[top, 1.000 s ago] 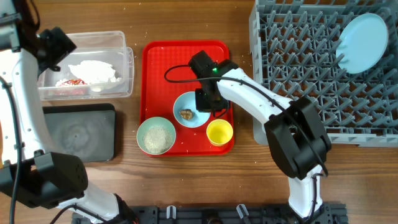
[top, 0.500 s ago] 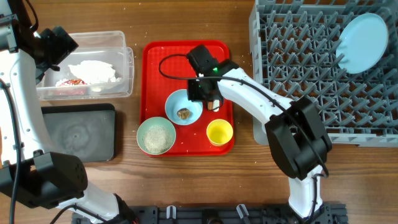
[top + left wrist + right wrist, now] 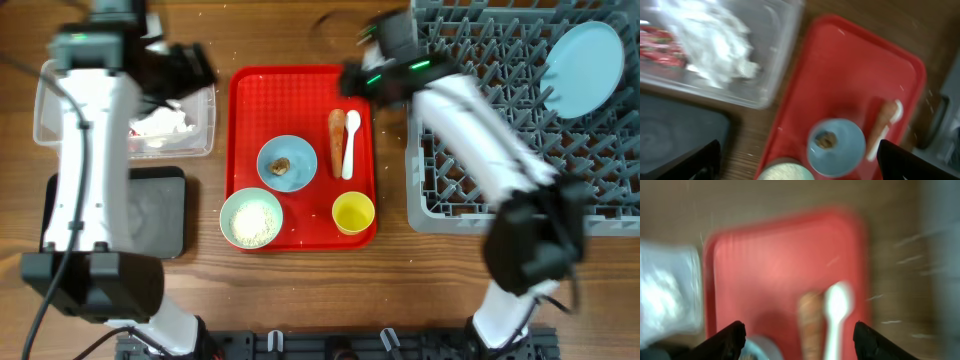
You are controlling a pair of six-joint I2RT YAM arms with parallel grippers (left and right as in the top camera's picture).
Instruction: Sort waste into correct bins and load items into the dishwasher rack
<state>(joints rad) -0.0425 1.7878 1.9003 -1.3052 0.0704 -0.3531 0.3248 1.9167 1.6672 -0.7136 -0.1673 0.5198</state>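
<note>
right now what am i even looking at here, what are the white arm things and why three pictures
Those are two robot arms at a wooden table, each ending in a two-finger pincer. One picture is taken from above; the other two come from small cameras on each wrist, so they look blurry while the arms move.

On the table a red serving tray holds a pale-blue bowl with a brown food lump, a bowl of white rice-like grains, a yellow cup, a carrot-like stick and a white spoon. To the left sit a clear tub with a crumpled napkin and a black tray. On the right, a grey dishwasher rack already holds a pale-blue plate.

Both pincers are open in their wrist views, holding nothing.
</note>
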